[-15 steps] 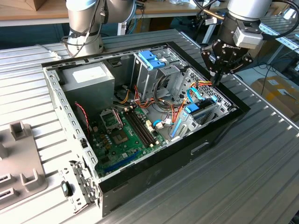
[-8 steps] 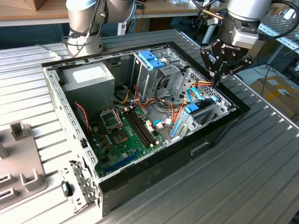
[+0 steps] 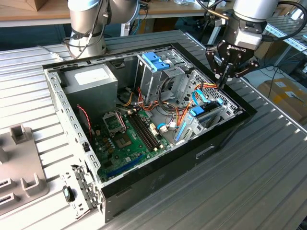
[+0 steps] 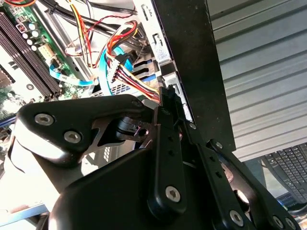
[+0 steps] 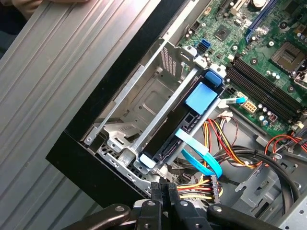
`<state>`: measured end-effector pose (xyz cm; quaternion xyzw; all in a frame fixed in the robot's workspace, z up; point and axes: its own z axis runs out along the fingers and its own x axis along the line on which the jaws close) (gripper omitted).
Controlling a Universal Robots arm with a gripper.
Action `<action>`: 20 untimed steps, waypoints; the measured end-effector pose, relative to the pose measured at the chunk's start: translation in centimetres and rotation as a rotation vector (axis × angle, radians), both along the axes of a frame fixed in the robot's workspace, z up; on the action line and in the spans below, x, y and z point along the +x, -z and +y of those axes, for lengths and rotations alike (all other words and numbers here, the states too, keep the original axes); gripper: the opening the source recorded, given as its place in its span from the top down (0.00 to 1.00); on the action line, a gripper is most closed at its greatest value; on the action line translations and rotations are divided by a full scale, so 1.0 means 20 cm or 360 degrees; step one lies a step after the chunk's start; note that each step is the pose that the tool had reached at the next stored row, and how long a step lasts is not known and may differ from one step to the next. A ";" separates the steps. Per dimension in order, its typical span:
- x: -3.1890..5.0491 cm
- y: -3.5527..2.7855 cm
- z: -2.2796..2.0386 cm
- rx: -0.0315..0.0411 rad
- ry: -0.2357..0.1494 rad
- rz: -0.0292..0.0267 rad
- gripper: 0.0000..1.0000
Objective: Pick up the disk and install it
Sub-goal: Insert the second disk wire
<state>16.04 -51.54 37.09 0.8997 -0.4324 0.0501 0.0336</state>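
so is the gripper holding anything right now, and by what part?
Power cable held, by its wires. The gripper is shut with the wires between its fingers, above the case's front corner. The disk sits in its bay, apart from the fingers.

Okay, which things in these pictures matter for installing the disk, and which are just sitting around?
Part of the job:
- the disk, on edge in the drive bay
- the pincer, above that bay

Just there:
- power-supply box
- metal cage with blue top
- motherboard
- grey fixture on the table

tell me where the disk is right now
The disk sits on edge in the drive bay at the case's front corner, on the exterior view's right, below the end effector.
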 end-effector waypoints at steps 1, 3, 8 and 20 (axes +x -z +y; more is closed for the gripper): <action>0.000 0.000 0.000 0.0000 0.0000 0.00000 0.84; 0.000 0.000 0.000 0.0000 0.0001 0.00000 0.84; 0.000 0.000 0.000 0.0000 0.0001 0.00000 0.84; 0.000 0.005 0.000 0.0000 0.0202 0.00000 0.84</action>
